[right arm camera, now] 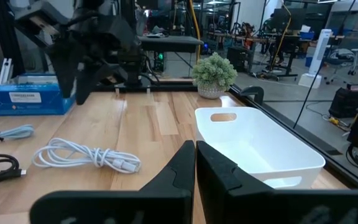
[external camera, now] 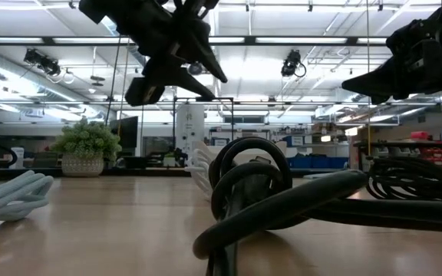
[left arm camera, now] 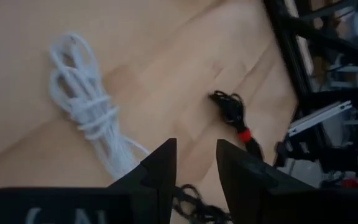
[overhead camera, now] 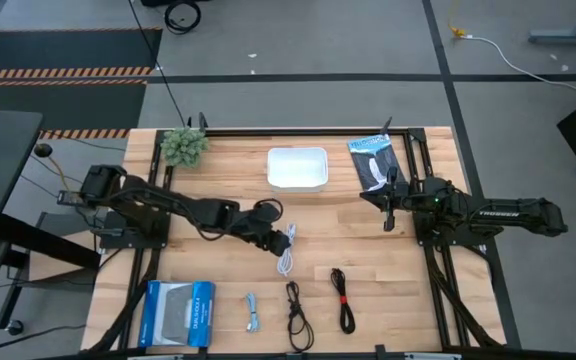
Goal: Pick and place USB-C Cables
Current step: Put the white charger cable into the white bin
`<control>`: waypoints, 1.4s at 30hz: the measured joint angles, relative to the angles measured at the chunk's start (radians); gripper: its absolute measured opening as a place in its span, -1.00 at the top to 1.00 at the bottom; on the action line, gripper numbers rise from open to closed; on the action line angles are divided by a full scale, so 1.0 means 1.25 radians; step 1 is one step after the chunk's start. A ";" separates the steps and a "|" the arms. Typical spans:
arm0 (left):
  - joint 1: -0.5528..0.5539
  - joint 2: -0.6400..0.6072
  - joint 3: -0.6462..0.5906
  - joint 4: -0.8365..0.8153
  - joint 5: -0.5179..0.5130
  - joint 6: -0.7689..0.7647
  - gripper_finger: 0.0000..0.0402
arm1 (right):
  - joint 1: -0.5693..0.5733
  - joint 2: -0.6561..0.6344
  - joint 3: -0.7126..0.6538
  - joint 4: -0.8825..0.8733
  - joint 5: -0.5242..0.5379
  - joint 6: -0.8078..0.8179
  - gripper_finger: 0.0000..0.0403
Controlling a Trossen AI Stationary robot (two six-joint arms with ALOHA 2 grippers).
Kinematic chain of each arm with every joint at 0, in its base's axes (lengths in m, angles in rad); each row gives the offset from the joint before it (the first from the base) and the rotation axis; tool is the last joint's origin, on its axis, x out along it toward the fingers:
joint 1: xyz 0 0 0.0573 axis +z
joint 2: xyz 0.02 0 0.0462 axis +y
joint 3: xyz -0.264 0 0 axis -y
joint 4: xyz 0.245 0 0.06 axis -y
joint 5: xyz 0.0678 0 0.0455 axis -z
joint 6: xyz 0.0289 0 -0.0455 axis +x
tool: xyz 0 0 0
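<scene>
- Along the near edge of the worktop (overhead camera: pixel 228 170), in the high view, lie the blue box (overhead camera: pixel 177 314) at about 7 o'clock from the centre, then the small pale grey cable (overhead camera: pixel 251 313), the black cable (overhead camera: pixel 297 314) at 6 o'clock, and the black cable with a red band (overhead camera: pixel 342 298) at 5 o'clock.
- The white cable (overhead camera: pixel 287 252) lies loose on the wood near the centre, apart from the other three.
- The left end effector (overhead camera: pixel 276 243) hangs above the worktop just beside the white cable, at its 9 o'clock; its fingers stand a little apart, with nothing between them.
- The right end effector (overhead camera: pixel 389 212) waits at about 3 o'clock near the right rail; its fingers are pressed together and empty.
- The white tray (overhead camera: pixel 297 168) sits at 12 o'clock, empty of cables.
- The black-and-white packet (overhead camera: pixel 373 163) lies at 1 o'clock, beside the tray.
- A small potted plant (overhead camera: pixel 184 146) stands at 11 o'clock in the far left corner.
</scene>
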State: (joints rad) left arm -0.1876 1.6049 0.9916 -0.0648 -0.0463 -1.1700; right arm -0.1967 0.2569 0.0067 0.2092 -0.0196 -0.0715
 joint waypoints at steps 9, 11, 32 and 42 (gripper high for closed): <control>-0.029 0.010 0.000 -0.012 -0.005 -0.039 0.40 | 0.000 0.000 0.000 0.000 0.000 0.000 0.90; -0.026 0.012 -0.001 -0.015 -0.008 -0.040 0.40 | 0.000 0.001 0.000 0.000 0.000 0.000 0.90; -0.009 0.053 0.000 0.005 -0.032 -0.004 0.34 | 0.000 0.001 0.000 0.000 0.000 0.000 0.90; -0.005 0.117 0.072 -0.085 -0.013 -0.037 -0.19 | 0.000 0.001 0.000 0.000 0.000 0.000 0.90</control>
State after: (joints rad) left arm -0.1937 1.7517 1.0820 -0.1717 -0.0621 -1.2160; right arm -0.1970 0.2577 0.0067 0.2088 -0.0197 -0.0711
